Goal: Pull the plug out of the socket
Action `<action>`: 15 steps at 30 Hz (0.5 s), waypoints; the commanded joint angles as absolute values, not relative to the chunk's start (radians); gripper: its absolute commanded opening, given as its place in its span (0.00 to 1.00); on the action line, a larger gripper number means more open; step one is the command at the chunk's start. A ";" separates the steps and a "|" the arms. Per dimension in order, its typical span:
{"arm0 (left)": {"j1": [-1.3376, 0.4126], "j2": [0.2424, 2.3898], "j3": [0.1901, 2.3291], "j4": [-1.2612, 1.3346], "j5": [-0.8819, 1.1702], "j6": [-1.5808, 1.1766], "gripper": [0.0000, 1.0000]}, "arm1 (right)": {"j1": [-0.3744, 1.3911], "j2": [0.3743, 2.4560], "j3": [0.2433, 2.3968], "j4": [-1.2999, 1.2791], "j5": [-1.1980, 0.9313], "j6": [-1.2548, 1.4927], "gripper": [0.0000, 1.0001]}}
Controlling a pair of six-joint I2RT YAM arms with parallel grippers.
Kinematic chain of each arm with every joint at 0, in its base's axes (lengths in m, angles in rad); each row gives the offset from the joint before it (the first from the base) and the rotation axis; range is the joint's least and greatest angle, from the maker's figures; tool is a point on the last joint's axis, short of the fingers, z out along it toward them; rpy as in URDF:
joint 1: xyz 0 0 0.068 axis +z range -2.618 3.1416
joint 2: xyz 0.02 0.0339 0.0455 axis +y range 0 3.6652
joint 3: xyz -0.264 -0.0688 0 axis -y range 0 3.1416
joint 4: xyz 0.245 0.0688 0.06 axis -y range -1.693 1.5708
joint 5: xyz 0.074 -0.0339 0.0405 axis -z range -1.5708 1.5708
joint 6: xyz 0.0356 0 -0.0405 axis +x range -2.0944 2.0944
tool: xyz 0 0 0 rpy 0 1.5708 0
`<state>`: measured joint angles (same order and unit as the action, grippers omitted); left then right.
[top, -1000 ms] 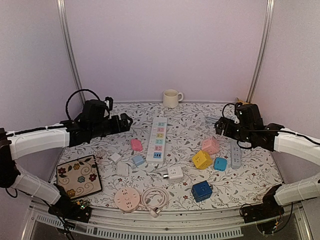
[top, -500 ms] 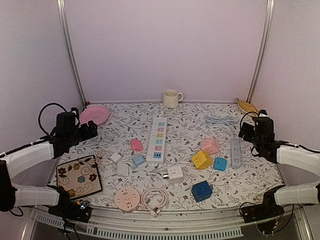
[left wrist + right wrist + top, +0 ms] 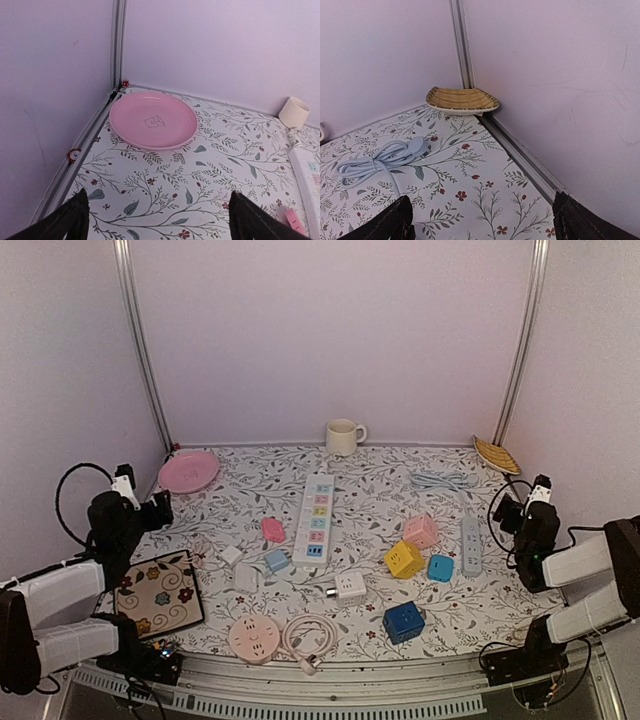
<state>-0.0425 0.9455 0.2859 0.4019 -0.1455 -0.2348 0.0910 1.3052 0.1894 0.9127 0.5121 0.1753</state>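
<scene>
Both arms have drawn back from the table's middle to its sides. From above, the left gripper [image 3: 157, 508] hangs near the pink plate [image 3: 188, 471] and the right gripper [image 3: 508, 512] at the far right edge. The long white power strip [image 3: 316, 506], with pastel sockets, lies mid-table. A boxy white plug [image 3: 349, 586] lies just off its near end, apart, so the pull looks finished and only parking remains.

Left wrist: dark fingers [image 3: 75, 220] splayed wide, empty, over floral cloth; the plate is glossy and round.

Right wrist: fingers [image 3: 395, 220] likewise spread and empty, facing a woven dish [image 3: 462, 100] and a coiled pale-blue cable [image 3: 380, 157].

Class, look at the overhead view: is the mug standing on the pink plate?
No, the mug stands well apart from the pink plate, off to its right.
</scene>
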 commanded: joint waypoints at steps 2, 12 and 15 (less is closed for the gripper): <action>-0.029 0.929 0.092 0.832 -0.321 -0.116 0.97 | 0.094 1.460 0.159 1.414 0.427 0.033 0.99; -0.022 1.234 0.058 1.294 -0.248 -0.034 0.97 | 0.065 1.483 0.203 1.317 0.209 -0.040 0.99; -0.023 1.341 0.100 1.357 -0.224 -0.032 0.97 | 0.048 1.535 0.204 1.378 0.171 -0.042 0.99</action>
<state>-0.0307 1.2385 0.0460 1.1709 -0.2775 -0.0681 0.0696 1.4918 0.1867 1.3186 0.2550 -0.0242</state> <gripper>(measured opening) 0.970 0.989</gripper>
